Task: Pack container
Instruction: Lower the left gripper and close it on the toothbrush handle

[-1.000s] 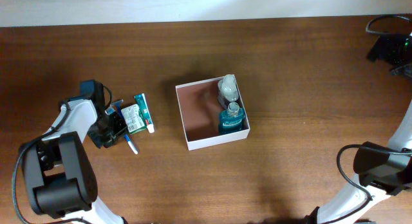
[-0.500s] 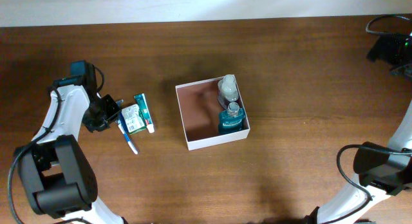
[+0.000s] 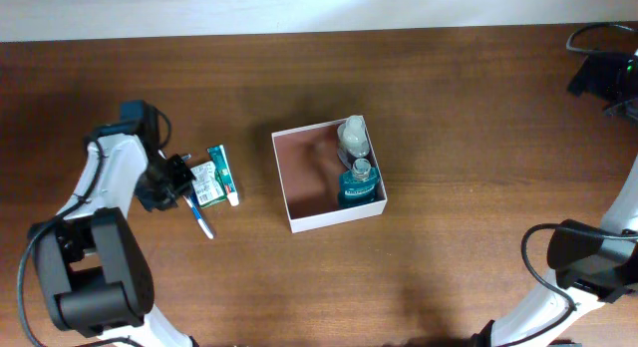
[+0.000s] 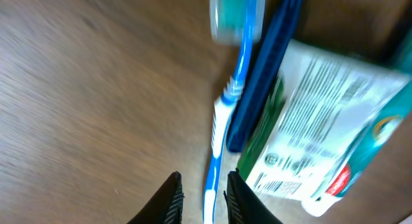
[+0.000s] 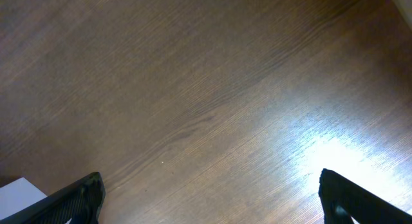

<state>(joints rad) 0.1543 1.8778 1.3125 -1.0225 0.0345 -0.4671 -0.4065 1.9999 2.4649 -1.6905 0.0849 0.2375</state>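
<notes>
Left jaws narrow, hovering above toothbrush (image 4: 215,140) handle on table, not gripping it; right jaws wide open, empty.

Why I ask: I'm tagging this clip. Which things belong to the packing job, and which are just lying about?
Job: container; clear bottle and teal bottle inside it; toothbrush, below the part-open left gripper; toothpaste tube and green packet beside it, probably next.
Lying about: right gripper, open, idle.
</notes>
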